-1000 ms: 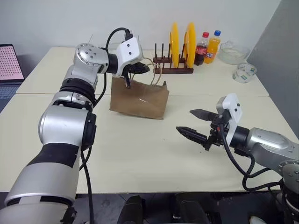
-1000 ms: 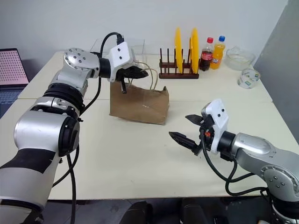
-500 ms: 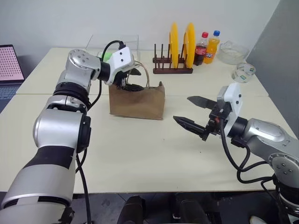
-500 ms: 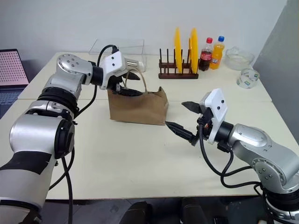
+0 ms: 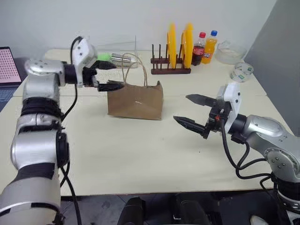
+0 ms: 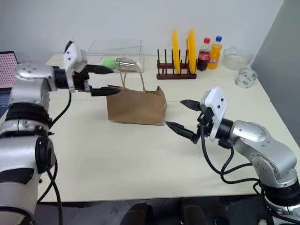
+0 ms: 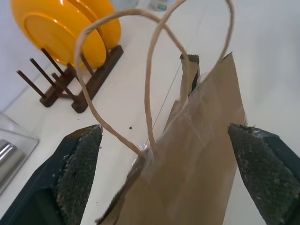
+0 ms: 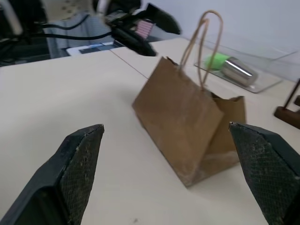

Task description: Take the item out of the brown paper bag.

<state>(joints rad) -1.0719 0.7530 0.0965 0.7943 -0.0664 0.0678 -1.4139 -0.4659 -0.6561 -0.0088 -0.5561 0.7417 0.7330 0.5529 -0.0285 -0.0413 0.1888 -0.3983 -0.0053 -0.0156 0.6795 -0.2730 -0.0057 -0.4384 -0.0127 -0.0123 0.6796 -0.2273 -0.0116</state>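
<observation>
Cream table [image 5: 140, 159] carrying all items. Brown paper bag [image 5: 136, 100] standing upright near the table's middle, its two cord handles [image 5: 132, 69] rising in loops and its mouth slightly parted. Left gripper [image 5: 108, 76] level with the handles, just beside the bag's left upper edge, fingers spread wide and empty. Right gripper [image 5: 193, 112] to the bag's right, apart from it, fingers likewise spread and holding nothing. Behind the bag: a wooden dish rack [image 5: 171, 65] with two yellow plates [image 5: 180, 40], a clear tray [image 5: 117, 56], two bottles [image 5: 206, 47], a glass bowl [image 5: 229, 52].
</observation>
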